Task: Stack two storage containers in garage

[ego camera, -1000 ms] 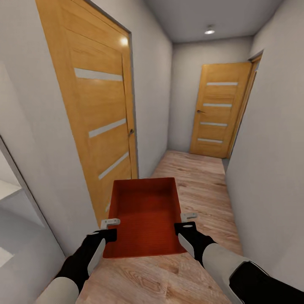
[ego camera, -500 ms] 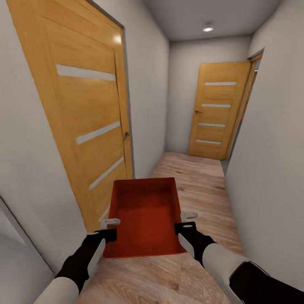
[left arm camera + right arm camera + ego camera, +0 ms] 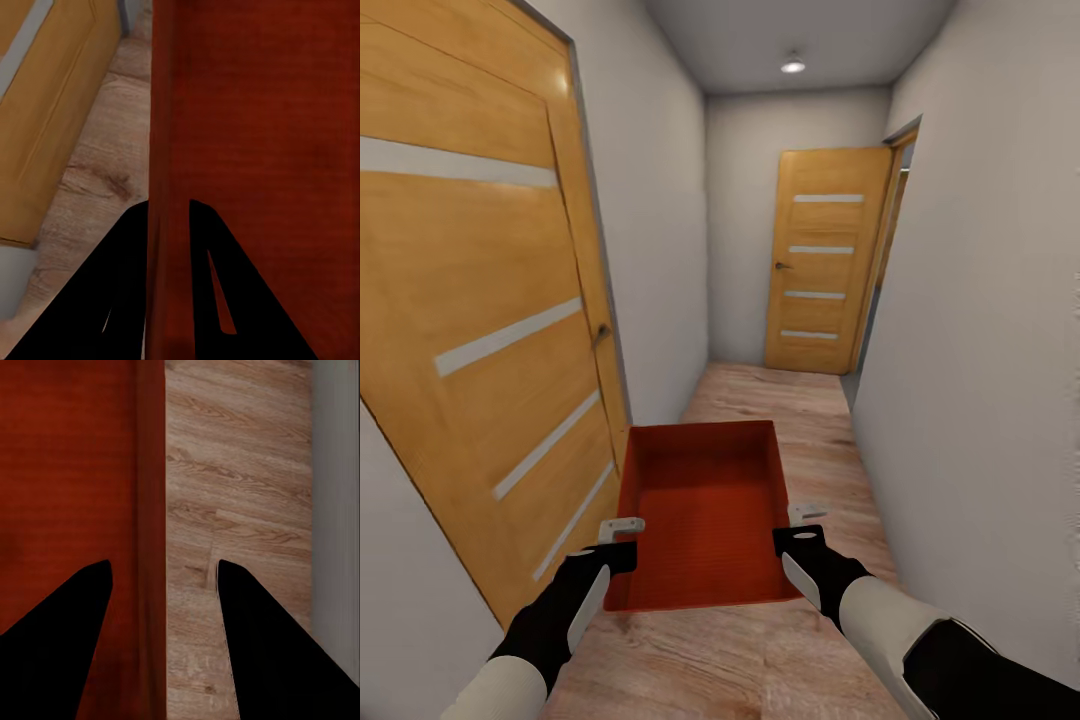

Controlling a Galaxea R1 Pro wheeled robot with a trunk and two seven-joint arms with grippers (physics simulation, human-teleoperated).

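I hold one orange-red open-top storage container [image 3: 705, 510] in front of me, above a light wood plank hallway floor [image 3: 800, 420]. My left gripper [image 3: 620, 527] is shut on its left wall; in the left wrist view the two dark fingers of the left gripper [image 3: 169, 206] pinch the container's wall [image 3: 169, 112]. My right gripper [image 3: 805, 512] sits at the container's right wall. In the right wrist view the right gripper [image 3: 165, 562] straddles that wall [image 3: 150, 472] with its fingers spread wider than the wall. The container is empty.
A narrow corridor with grey-white walls runs ahead. A honey-coloured door [image 3: 480, 330] stands close on my left. Another such door [image 3: 825, 265] stands open at the far end, with an opening [image 3: 882, 250] beside it in the right wall [image 3: 980, 350].
The whole view has shifted: the left door looms larger and nearer and the far door sits further left. The container and both grippers keep their places in the picture.
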